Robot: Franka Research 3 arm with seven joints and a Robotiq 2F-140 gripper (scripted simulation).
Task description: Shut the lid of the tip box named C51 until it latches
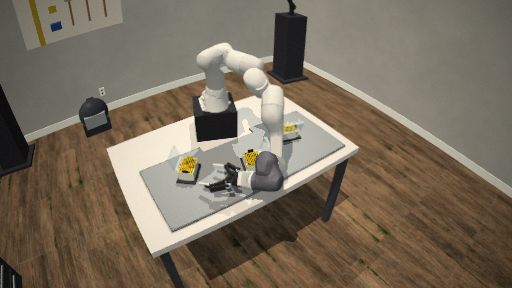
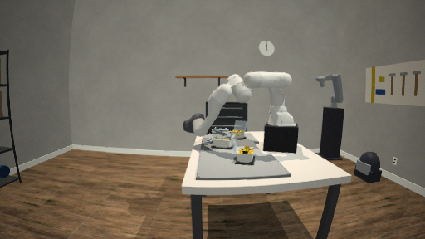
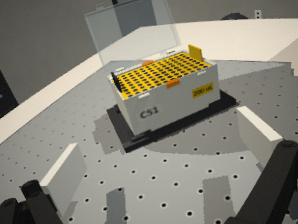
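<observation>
The tip box C51 stands on its dark holder plate, front wall towards me. Its white sticker reads C51, and a yellow sticker sits right of it. Its clear lid stands open at the rear, above the yellow tips. In the top view this is the left box. It is the nearest box in the exterior view. My gripper is open and empty. It hangs low over the mat a short way in front of the box, apart from it.
Two more open-lidded tip boxes stand on the grey mat: the middle one beside my wrist and the far one. My black base block stands at the table's back. The table's front edge runs near my wrist.
</observation>
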